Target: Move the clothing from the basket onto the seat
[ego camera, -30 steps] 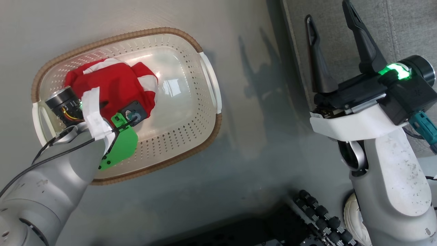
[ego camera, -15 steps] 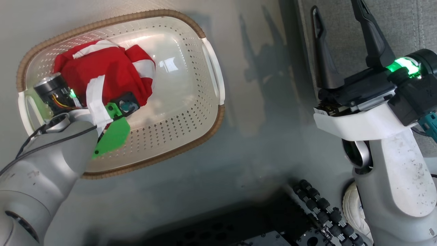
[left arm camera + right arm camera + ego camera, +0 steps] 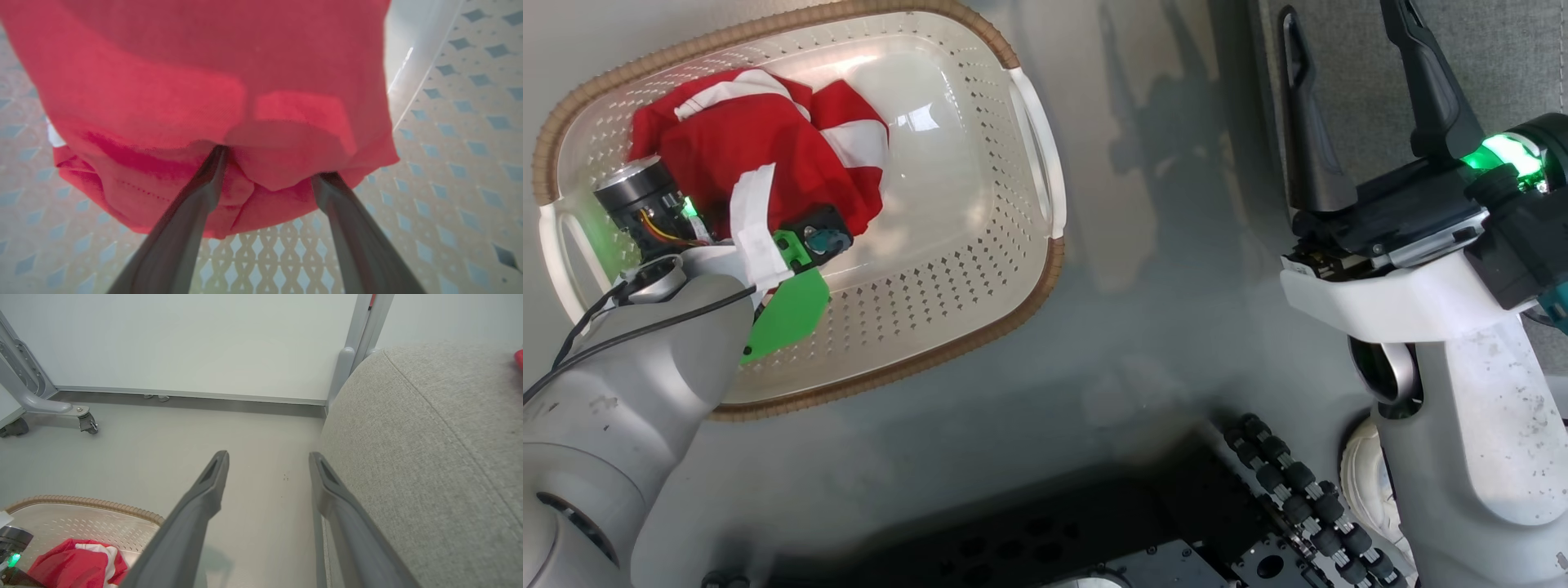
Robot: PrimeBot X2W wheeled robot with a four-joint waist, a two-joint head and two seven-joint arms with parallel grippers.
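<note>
Head view: at upper left, the left hand [image 3: 271, 163] is pointing down into the basket [image 3: 947, 269], fingers apart, tips buried in the clothing [image 3: 760, 139] lying there. At right, the right hand [image 3: 1339, 16] is hovering spread, pointing up-frame by the seat [image 3: 1511, 65] edge.

Bright and evenly lit from overhead, with a white glare patch on the basket [image 3: 931, 122] bottom just right of the left gripper [image 3: 271, 163] and soft grey shadows on the floor [image 3: 1143, 163] left of the right gripper [image 3: 268, 455]. Blurs the clothing [image 3: 184, 81] draped over the left fingers [image 3: 192, 212], and stretches the basket's holes toward that wrist view's edges.
</note>
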